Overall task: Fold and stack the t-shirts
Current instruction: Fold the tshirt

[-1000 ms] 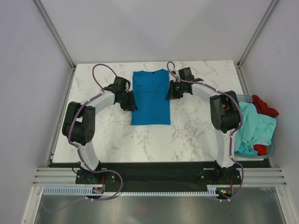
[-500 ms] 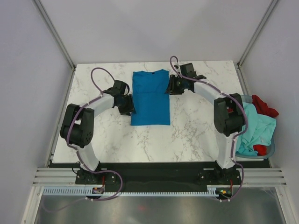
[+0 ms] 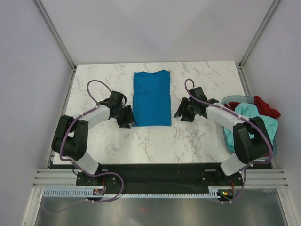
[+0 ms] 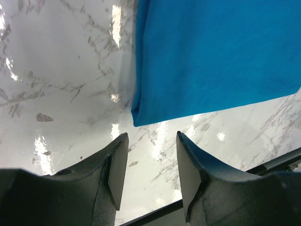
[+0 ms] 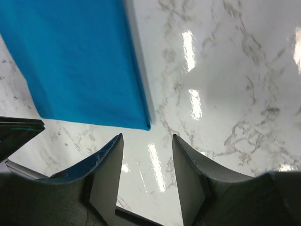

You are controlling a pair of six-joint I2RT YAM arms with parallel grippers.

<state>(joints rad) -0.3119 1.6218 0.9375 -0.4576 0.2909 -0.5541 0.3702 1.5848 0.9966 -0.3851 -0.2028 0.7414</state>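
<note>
A vivid blue t-shirt (image 3: 151,98) lies flat on the marble table, folded into a narrow upright strip with its sleeves tucked in. My left gripper (image 3: 130,121) hovers open at the strip's near left corner (image 4: 136,120), with bare marble between its fingers (image 4: 117,165). My right gripper (image 3: 178,114) is open just off the near right corner (image 5: 146,123), also with nothing in it. Mint-teal (image 3: 254,125) and red (image 3: 265,106) t-shirts sit bunched in a basket (image 3: 225,101) at the right edge.
The basket stands partly off the table's right side, close behind my right forearm. White enclosure walls surround the table. The black front edge of the table (image 4: 282,160) shows near both grippers.
Both grippers have opened wider and moved from the shirt's sides toward me, to its near corners. The blue shirt lies as it did.
</note>
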